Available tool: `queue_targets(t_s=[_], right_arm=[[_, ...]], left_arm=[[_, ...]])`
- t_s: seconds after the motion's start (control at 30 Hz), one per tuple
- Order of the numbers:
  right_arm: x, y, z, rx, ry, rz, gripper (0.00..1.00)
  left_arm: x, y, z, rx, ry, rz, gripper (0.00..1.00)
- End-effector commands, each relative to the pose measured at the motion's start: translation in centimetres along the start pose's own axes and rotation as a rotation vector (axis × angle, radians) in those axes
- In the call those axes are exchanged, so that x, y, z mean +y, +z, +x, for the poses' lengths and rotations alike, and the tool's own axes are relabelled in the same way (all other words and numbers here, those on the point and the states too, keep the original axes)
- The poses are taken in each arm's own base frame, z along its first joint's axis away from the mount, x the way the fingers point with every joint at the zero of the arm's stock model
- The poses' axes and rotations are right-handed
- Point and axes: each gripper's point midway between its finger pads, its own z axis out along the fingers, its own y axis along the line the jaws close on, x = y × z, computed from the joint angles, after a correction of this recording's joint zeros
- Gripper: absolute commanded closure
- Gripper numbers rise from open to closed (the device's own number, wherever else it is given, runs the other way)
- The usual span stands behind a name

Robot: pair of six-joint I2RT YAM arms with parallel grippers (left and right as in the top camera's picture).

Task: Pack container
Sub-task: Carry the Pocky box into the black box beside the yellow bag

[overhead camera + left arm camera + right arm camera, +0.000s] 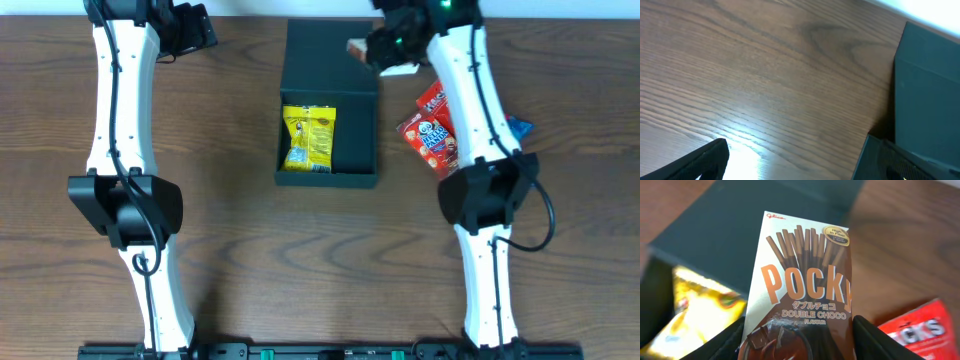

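Dark cardboard container lying open, yellow packet inside; right pincer gripping Pocky box above it for packing; left pincer gaping empty, waiting aside.

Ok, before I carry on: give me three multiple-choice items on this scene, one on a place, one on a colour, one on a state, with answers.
1. Where is the yellow packet? A) inside the container; B) behind it; C) left of it.
2. What colour are the two packets on the table right of the container? A) green; B) white; C) red.
3. What are the right fingers doing? A) hanging empty; B) holding the Pocky box; C) holding the yellow packet.
Answers: 1 A, it lies on the container's floor. 2 C, both wrappers are red. 3 B, the wrist view shows the box between them.
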Motion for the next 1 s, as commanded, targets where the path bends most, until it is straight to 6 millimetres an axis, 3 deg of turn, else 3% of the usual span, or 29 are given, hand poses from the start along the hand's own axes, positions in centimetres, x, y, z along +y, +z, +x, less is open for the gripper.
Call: queue_targets(t_s=[0.0, 0.13, 0.27, 0.33, 0.5, 0.57, 0.8, 0.97], right_arm=[[2.7, -5.6, -1.3, -0.081, -0.029, 0.017, 0.41], [4.6, -8.5, -0.3, -0.069, -0.057, 0.018, 0.42], [5.0, -12.1, 0.6, -0.094, -0.042, 0.016, 0.42], [5.1, -12.5, 1.9, -0.074, -0.025, 0.015, 0.43], [5.0, -9.9, 6.1, 0.033, 0.062, 0.014, 0.46], [6.0, -8.3, 7.0, 0.075, 0.090, 0.007, 0.48], [9.6, -4.9, 7.8, 0.084, 0.145, -0.006, 0.47], [9.5, -2.8, 10.0, 0.108, 0.288, 0.146, 0.50]], left_arm=[[0.5, 0.8, 0.1, 0.010, 0.050, -0.026, 0.05], [0.5, 0.8, 0.1, 0.010, 0.067, -0.026, 0.05], [0.6, 0.8, 0.3, 0.017, 0.085, -0.028, 0.05], [0.6, 0.8, 0.3, 0.018, 0.085, -0.029, 0.05], [0.6, 0.8, 0.3, 0.019, 0.084, -0.028, 0.05], [0.6, 0.8, 0.5, 0.024, 0.084, -0.027, 0.05], [0.6, 0.7, 0.6, 0.032, 0.084, -0.028, 0.05], [0.7, 0.7, 0.9, 0.043, 0.084, -0.031, 0.05]])
